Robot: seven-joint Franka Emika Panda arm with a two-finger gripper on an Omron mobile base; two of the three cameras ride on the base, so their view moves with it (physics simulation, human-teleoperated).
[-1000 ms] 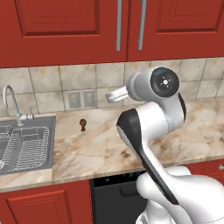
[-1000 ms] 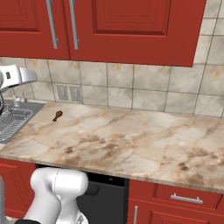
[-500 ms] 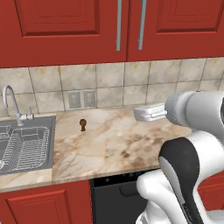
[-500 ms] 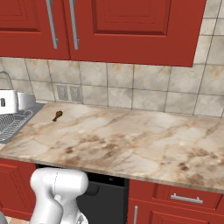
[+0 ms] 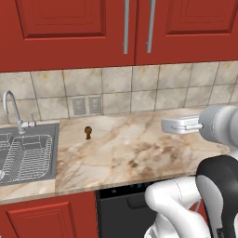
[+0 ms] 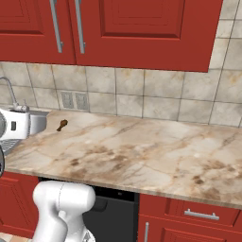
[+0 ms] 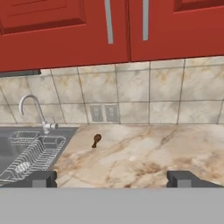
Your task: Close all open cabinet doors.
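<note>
Red cabinet doors (image 5: 69,28) above the marble desk (image 5: 125,153) are sitting flush and closed; no open door is visible here. The gripper (image 7: 111,179), spread wide and empty, is facing the tiled wall.

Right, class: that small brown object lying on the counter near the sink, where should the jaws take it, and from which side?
Judging by its pose, grip the small brown object from above across its thinner lower end; it lies flat on bare marble counter, so side access looks poor.
</note>
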